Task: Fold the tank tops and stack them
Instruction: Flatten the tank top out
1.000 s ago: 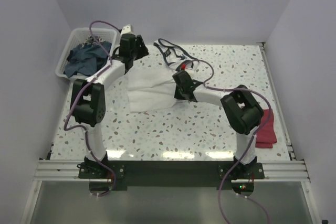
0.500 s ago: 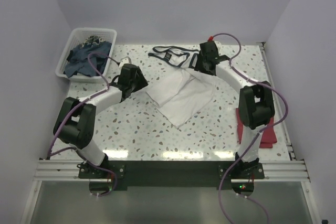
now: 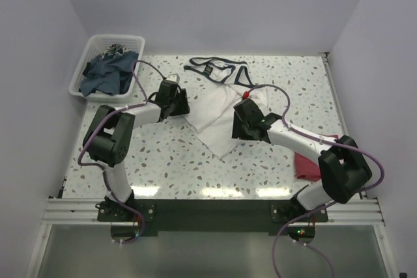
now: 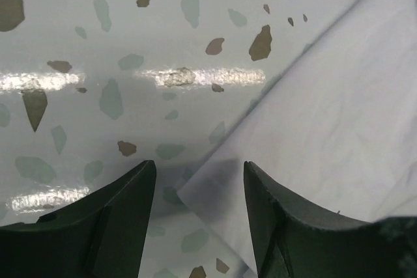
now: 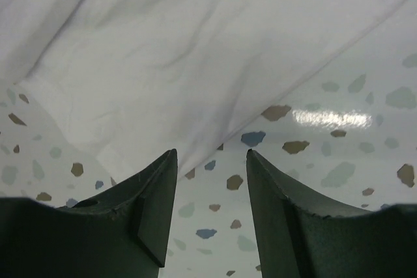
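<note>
Two tops are in play, and neither lies on the other yet, so I judge the job about half done. Nearest, at the right of the table (image 3: 163, 161), the dark red tank top (image 3: 306, 164) sits in a compact heap partly hidden under the right arm. It looks folded, though how neatly I cannot tell. At mid-table the white tank top (image 3: 212, 112) lies flat and skewed like a diamond, and it still needs folding and carrying over to the red one. The left gripper (image 4: 199, 174) is low at its left edge, jaws well apart. A corner of the cloth lies between the fingers but is not pinched. The right gripper (image 5: 212, 161) is at the cloth's right side, jaws parted and holding nothing, with the hem just beyond its tips. Farther off, the navy-trimmed straps (image 3: 212, 66) sprawl loose toward the back edge, and no print shows. The surface is glossy pale terrazzo with dark flecks and streaks of glare. A white basket (image 3: 75, 83) with blue cloth (image 3: 104, 73) in it stands at the far left corner, and plain pale walls close in the back and both sides.
</note>
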